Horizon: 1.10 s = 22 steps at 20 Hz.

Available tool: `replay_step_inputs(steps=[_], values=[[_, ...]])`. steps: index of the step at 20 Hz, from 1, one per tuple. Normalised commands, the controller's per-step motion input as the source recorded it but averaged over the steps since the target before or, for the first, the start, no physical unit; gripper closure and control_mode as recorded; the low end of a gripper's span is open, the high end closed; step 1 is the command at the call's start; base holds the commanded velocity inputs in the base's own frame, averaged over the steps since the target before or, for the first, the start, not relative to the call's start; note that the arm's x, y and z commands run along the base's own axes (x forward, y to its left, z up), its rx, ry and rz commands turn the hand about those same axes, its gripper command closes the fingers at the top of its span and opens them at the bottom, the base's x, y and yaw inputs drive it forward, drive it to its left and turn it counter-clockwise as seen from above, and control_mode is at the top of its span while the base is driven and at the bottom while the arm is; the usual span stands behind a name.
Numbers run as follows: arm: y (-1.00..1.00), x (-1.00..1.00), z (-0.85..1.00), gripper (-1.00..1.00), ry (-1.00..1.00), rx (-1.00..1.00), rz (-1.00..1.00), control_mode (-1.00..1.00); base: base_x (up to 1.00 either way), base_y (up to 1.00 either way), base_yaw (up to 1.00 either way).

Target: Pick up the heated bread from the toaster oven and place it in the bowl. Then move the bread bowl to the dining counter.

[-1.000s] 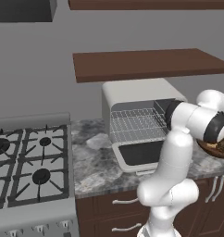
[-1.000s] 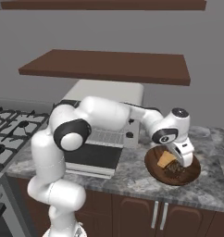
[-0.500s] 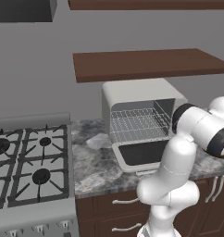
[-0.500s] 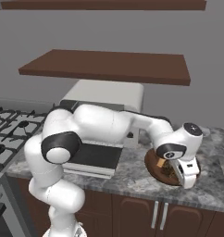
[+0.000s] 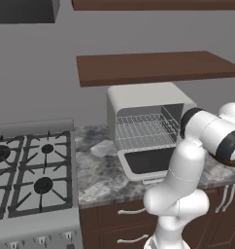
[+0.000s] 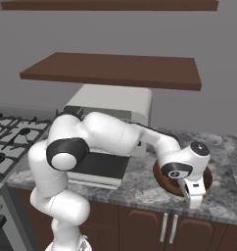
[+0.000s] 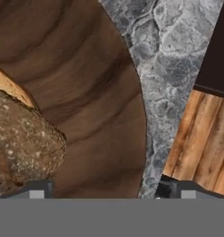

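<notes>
The pale toaster oven (image 5: 147, 101) stands on the wall counter with its door (image 5: 149, 162) dropped open and its wire rack (image 5: 142, 129) bare. To its right sits the dark wooden bowl (image 6: 159, 173), and a crusty brown piece of bread (image 7: 22, 139) lies inside it. My gripper (image 6: 194, 199) points down at the bowl's front rim. In the hand view the gripper (image 7: 107, 190) is open, one fingertip (image 7: 37, 190) inside the bowl (image 7: 90, 92) beside the bread and the other outside, with the rim between them.
A gas stove (image 5: 27, 170) lies left of the oven on the marbled counter (image 5: 102, 170). A brown wall shelf (image 6: 115, 68) hangs above the oven (image 6: 113, 104). Past the counter edge the hand view shows wooden floor (image 7: 204, 139).
The hand has swung from above the bowl's middle out to its front right rim and dropped lower. The bread stays in the bowl.
</notes>
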Motion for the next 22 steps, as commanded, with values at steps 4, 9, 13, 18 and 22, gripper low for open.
replay_step_inputs(steps=[4, 9, 13, 18, 22], values=[[0.0, 0.02, -0.3, -1.0, 0.0, 0.0, -0.02, -1.0, 0.0, 0.0, 0.0], [0.07, -0.05, -0.03, -1.0, -0.06, 0.0, 0.0, -1.0, 0.0, 0.0, 0.0], [0.23, 0.06, -0.15, -1.0, 0.0, 0.0, 0.0, -1.0, 0.0, 0.0, 0.0], [0.02, 0.23, -0.33, -1.0, 0.0, 0.0, 0.0, -1.0, 0.0, 0.0, 0.0], [0.04, 0.42, -0.39, 1.0, 0.0, -0.02, 0.0, -1.0, 0.0, 0.0, 0.0]])
